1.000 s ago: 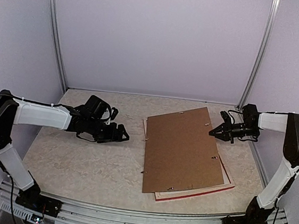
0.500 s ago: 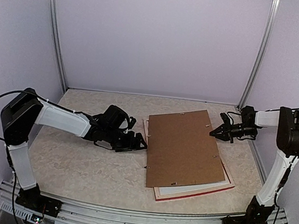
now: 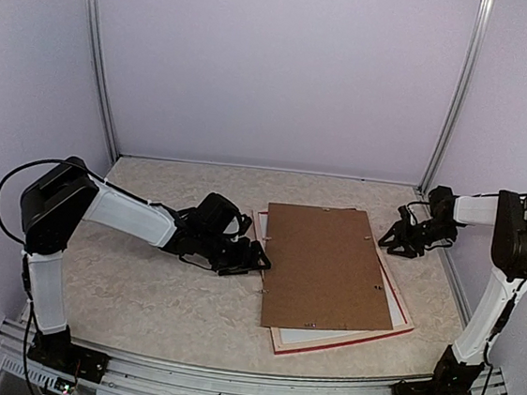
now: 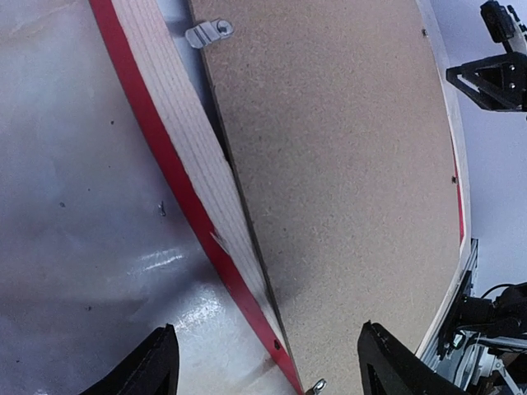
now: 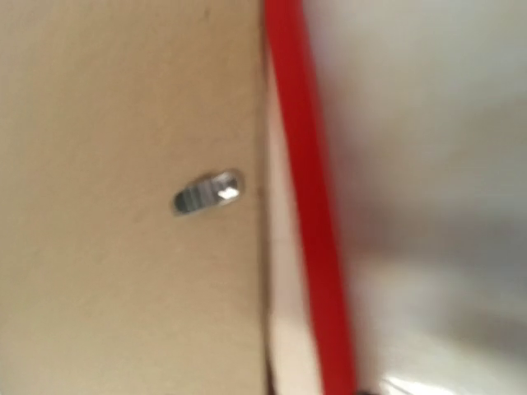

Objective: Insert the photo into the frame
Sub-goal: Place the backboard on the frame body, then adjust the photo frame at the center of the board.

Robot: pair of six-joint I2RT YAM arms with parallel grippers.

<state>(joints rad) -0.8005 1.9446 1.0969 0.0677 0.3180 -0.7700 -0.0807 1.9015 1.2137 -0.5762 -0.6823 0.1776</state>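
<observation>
Frame [image 3: 352, 342]: flat on the table [image 3: 141, 288], toward 3 o'clock from the table's middle; pale wooden side up, red edge showing along its 6 o'clock and 3 o'clock sides.
Board [image 3: 332, 266]: brown, lying on top of the frame and covering most of it, slightly skewed.
Left gripper [image 3: 255, 258]: low at the frame's 9 o'clock side, fingers wide apart, clamped on nothing.
Right gripper [image 3: 398, 247]: just off the frame's 1 o'clock corner, fingers partly apart, nothing between them.
Clip [image 5: 206, 191]: small metal tab near the board's edge, beside the red rim.
</observation>
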